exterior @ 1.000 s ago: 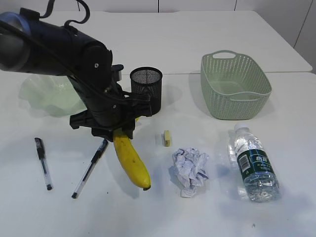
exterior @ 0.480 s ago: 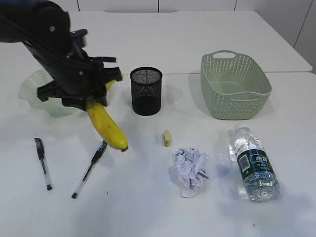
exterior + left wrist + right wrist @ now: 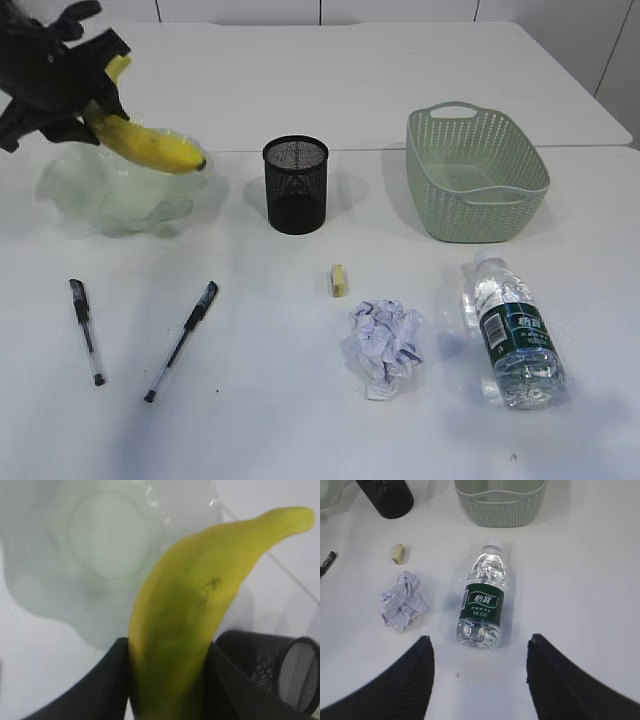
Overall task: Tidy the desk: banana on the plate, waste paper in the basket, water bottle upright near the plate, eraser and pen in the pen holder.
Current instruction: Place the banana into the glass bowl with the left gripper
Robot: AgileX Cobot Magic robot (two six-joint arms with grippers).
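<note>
Our left end effector is clenched on the stem end of the curved yellow banana, which hangs above the pale green, wavy-edged glass plate. We should lower it over the plate's centre and let go only once it rests flat, so it cannot roll off. Our right end effector hangs released over the lying clear plastic water bottle.

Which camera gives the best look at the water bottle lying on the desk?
The right wrist view: the water bottle lies whole below the camera, cap toward the basket, green label readable. The exterior view shows it whole too, but smaller and at a slant. The left wrist view misses it, filled by the banana.
</note>
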